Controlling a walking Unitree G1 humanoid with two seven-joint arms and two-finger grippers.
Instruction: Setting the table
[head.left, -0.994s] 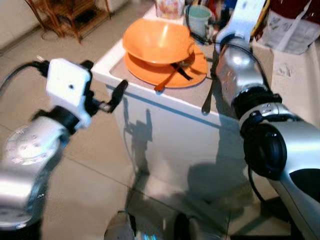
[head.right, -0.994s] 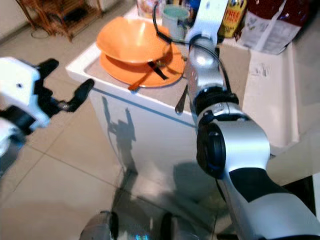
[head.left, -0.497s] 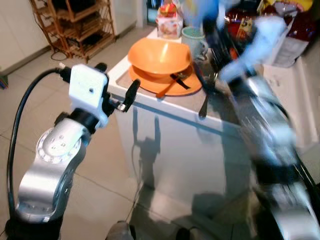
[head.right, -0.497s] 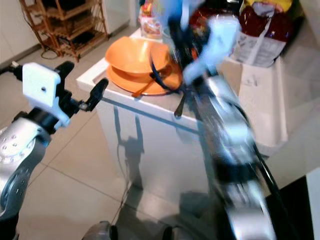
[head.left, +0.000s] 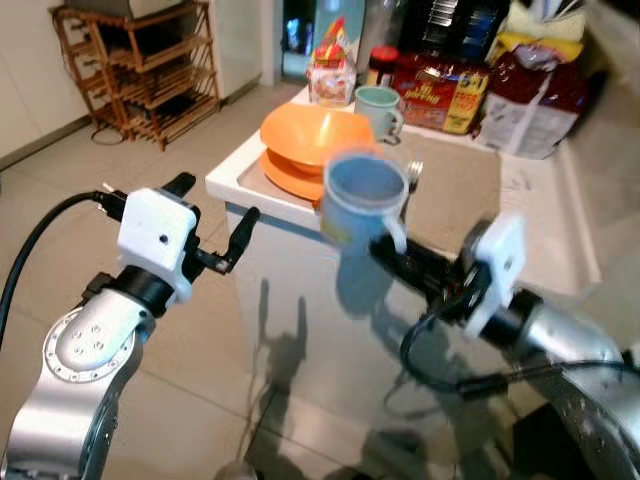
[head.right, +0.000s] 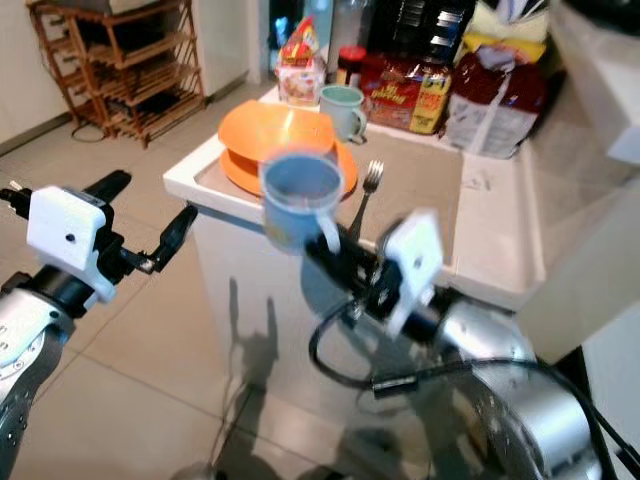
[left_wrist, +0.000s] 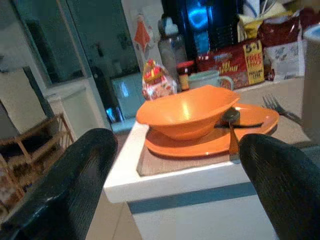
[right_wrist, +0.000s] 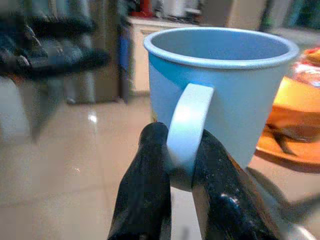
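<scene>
We are pinching the blue mug (head.left: 364, 200) by its handle in our right gripper (right_wrist: 181, 167), holding it upright just before the orange bowl (head.left: 315, 135); our left gripper (head.left: 215, 222) is gaping wide.

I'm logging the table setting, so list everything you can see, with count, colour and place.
Plastic mug: one, blue, held in the air by its handle in front of the table.
Shallow bowl: one, orange, on the plate.
Round plate: one, orange, at the white table corner.
Metal fork: one, silver, beside the plate.
Ceramic mug: one, pale green, behind the bowl.
Food packets: several, red, at the back.
Wooden rack: one, brown, far left.
Right gripper: shut on the blue mug's handle.
Left gripper: open, near the table corner.
</scene>
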